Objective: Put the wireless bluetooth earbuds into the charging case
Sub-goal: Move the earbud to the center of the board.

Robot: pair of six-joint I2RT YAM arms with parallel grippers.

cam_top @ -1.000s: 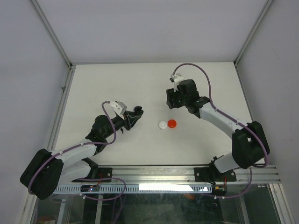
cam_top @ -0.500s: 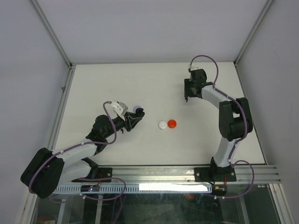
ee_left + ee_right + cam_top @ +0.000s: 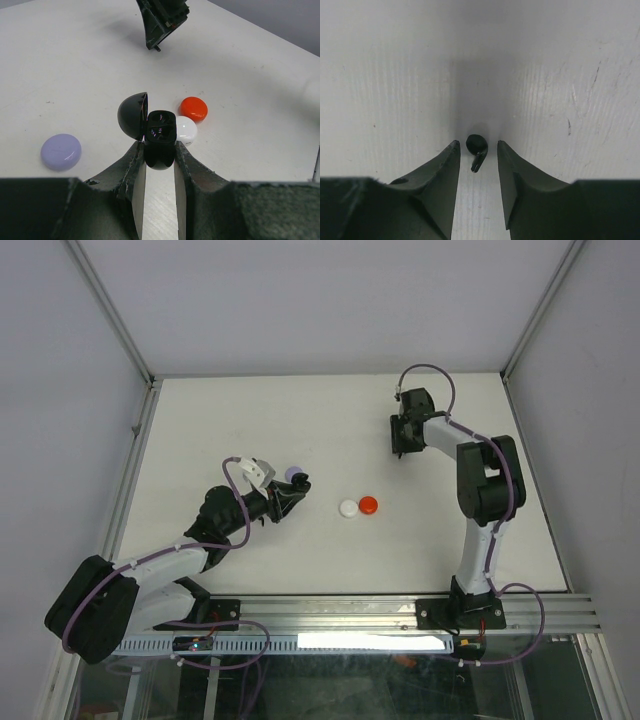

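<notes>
- Right wrist view: the right claw (image 3: 476, 148) is down at the bench (image 3: 380, 75), jaws a narrow gap apart and straddling the black earbud (image 3: 476, 145). A sliver of bench shows on either side of it, so there is no grip on it.
- The earbud lies flat, its long axis along the slot between the fingers. The round head is away from the camera and the stem comes toward it, tipped slightly left.
- Over on the left wrist view, the left claw (image 3: 159, 149) is clamped on the black charging case (image 3: 160, 136). Its lid (image 3: 134, 116) hangs open to the left, wells facing up.
- Just past that case sits the white case (image 3: 186, 129), with the red case (image 3: 193, 108) right beside it.
- The purple case (image 3: 61, 151) sits alone, off to the left.
- From above, the right claw and its earbud are at the far side of the bench, well apart from the held case.
- Count: one earbud in sight and four cases, one each in black, white, red and purple.
</notes>
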